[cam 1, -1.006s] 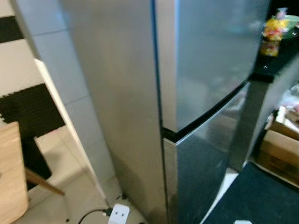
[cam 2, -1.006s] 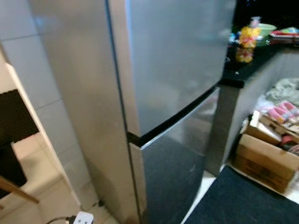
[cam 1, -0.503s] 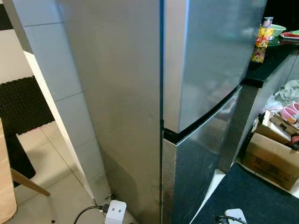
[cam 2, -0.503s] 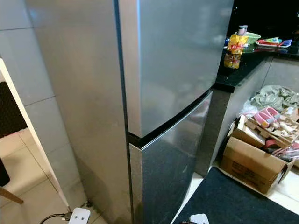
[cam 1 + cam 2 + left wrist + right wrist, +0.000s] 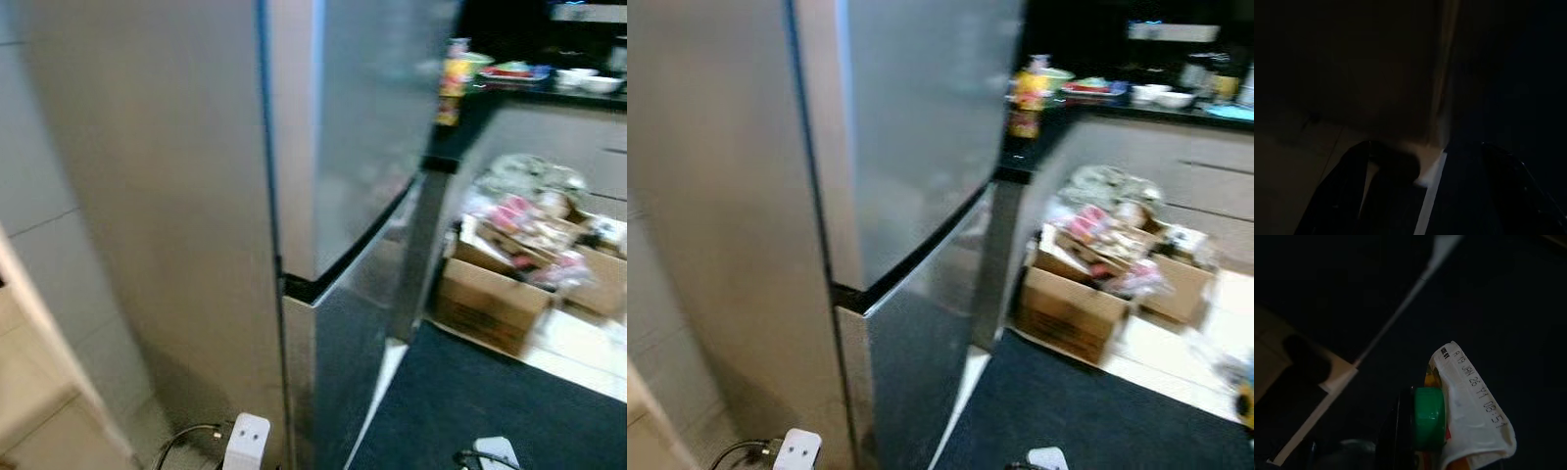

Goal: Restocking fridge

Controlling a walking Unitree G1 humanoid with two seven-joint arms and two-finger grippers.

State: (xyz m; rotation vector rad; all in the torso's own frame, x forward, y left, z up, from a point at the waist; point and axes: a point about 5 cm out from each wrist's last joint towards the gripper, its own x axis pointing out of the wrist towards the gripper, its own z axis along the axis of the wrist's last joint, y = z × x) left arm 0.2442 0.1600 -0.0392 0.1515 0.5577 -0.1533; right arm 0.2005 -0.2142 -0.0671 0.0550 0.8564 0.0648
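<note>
On your left stands the fridge (image 5: pixel 196 196), its steel side panel towards you and both doors shut, with the dark seam between the upper and lower door slanting down across its front. A white part of your left arm with a black cable shows in front of it. Your left claw (image 5: pixel 1420 196) hangs low in deep shade, its two black fingers spread apart with nothing between them. Your right claw (image 5: pixel 1400 440) grips a juice carton (image 5: pixel 1469 416) with a green screw cap and a printed date along its folded top, held above the dark mat (image 5: pixel 1097 411). Further right, that mat covers the floor in front of the fridge. Beyond it an open cardboard box (image 5: pixel 1073 308) of mixed clutter sits on the floor against the grey cabinets. Above, on the black worktop (image 5: pixel 1136 106), you have a yellow bottle (image 5: pixel 1026 96) near the fridge's corner and some bowls further along, all blurred.
</note>
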